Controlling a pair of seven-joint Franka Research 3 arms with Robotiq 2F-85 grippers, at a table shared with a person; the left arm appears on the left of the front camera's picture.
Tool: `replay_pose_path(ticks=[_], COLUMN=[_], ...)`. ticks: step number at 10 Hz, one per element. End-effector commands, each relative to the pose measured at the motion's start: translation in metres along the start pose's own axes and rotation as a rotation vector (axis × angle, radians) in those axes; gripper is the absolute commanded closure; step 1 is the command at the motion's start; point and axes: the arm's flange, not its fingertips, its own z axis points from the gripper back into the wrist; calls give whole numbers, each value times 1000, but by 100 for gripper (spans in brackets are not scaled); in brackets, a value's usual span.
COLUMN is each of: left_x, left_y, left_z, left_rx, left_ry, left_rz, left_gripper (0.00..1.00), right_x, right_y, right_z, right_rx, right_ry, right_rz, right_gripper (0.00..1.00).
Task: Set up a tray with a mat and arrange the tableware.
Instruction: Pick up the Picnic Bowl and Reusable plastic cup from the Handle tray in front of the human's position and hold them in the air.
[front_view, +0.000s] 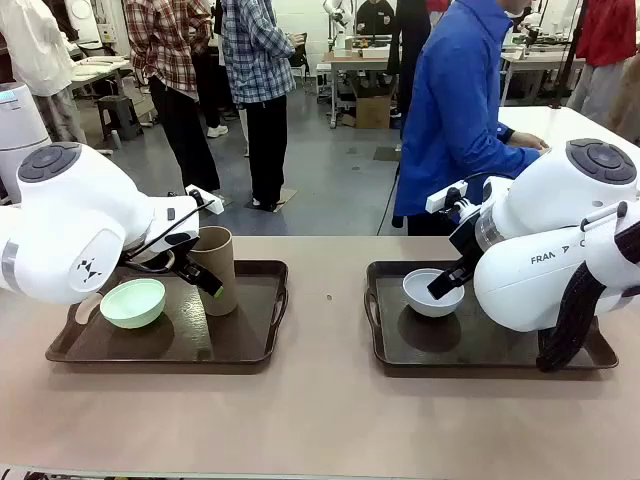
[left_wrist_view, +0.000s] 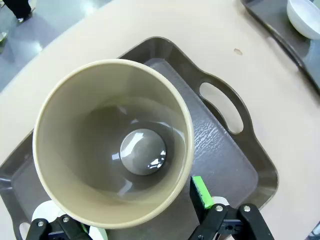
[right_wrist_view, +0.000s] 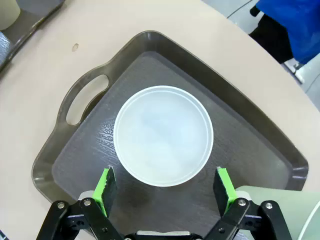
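Two dark trays sit on the table, each lined with a dark textured mat (left_wrist_view: 220, 155). On the left tray (front_view: 255, 350) are a mint green bowl (front_view: 133, 302) and a tall brown cup (front_view: 215, 268). My left gripper (front_view: 197, 268) is open and is beside the cup (left_wrist_view: 112, 140), below its rim; one green pad (left_wrist_view: 200, 192) sits close beside it. On the right tray (front_view: 390, 350) lies a white bowl (front_view: 432, 292). My right gripper (right_wrist_view: 165, 187) hangs open over that bowl (right_wrist_view: 162, 135), a pad on either side. A pale green cup (right_wrist_view: 280, 200) shows at the tray's corner.
A person in a blue jacket (front_view: 455, 110) stands at the far side behind the right tray, turned toward another table. Bare tan tabletop (front_view: 325, 300) lies between the trays and along the front edge. A small mark (front_view: 328, 297) sits on the table between the trays.
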Motion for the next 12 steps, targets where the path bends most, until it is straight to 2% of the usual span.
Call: replay_pose_path(ticks=[1,12], left_x=[0,0], left_y=[0,0], left_z=[0,0], left_rx=[0,0], left_ry=[-1,-1], left_rz=[0,0], left_gripper=[0,0], right_x=[0,0], right_y=[0,0], right_z=[0,0], right_rx=[0,0], right_ry=[0,0], right_rz=[0,0], right_gripper=[0,0])
